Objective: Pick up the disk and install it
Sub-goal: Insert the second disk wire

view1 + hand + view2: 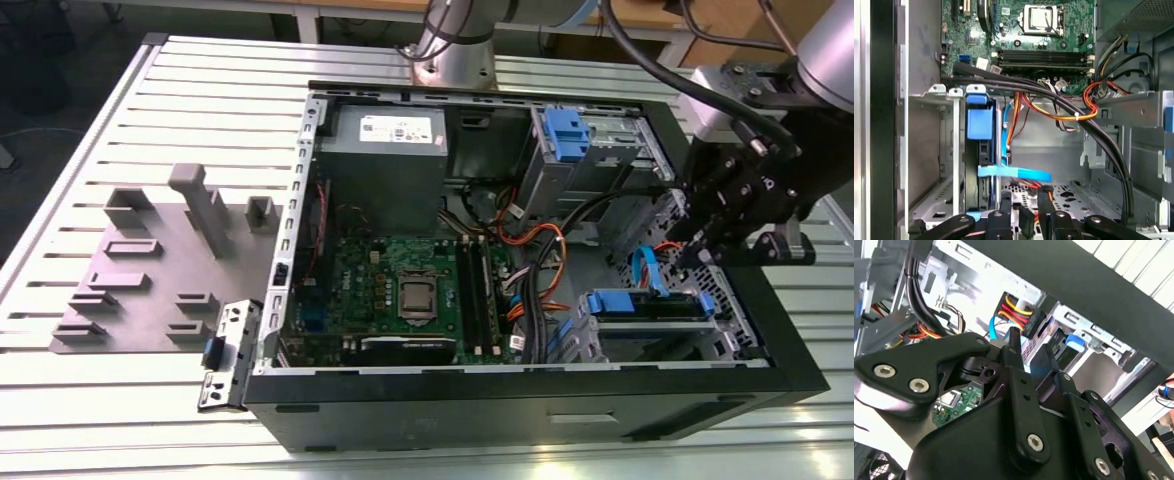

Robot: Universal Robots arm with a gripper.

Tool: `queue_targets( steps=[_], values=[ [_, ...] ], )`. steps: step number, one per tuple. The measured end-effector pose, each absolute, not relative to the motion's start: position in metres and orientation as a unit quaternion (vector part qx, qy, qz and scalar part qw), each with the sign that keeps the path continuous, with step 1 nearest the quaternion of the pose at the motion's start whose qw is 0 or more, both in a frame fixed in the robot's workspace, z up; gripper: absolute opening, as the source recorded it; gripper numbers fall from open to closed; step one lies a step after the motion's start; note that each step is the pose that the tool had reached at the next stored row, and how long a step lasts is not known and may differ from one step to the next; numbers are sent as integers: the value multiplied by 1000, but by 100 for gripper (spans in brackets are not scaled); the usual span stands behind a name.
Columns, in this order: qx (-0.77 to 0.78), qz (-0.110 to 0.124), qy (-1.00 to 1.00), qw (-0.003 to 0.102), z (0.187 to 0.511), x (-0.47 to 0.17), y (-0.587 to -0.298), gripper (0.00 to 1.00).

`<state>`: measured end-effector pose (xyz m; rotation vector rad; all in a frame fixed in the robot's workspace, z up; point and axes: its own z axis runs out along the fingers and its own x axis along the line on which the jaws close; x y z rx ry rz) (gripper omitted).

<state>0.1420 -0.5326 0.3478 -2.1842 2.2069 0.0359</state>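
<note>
Your gripper point(697, 250) hangs over the computer case's end wall, fingers a little apart and empty, off to the side of the disk point(650, 305) already in its bay, so installing looks nearly finished.

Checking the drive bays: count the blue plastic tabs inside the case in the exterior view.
2. The first blue tab sits on the metal cage beside the grey power supply. The second blue tab is on the bay at the case's corner, toward the exterior view's right. Cables may hide others.
</note>
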Motion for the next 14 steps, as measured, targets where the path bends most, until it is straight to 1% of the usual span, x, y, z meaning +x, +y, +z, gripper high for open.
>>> queue_targets(
  steps=[14],
  values=[
    [-703, 11, 711, 18, 343, 157, -531, 35]
  ],
)
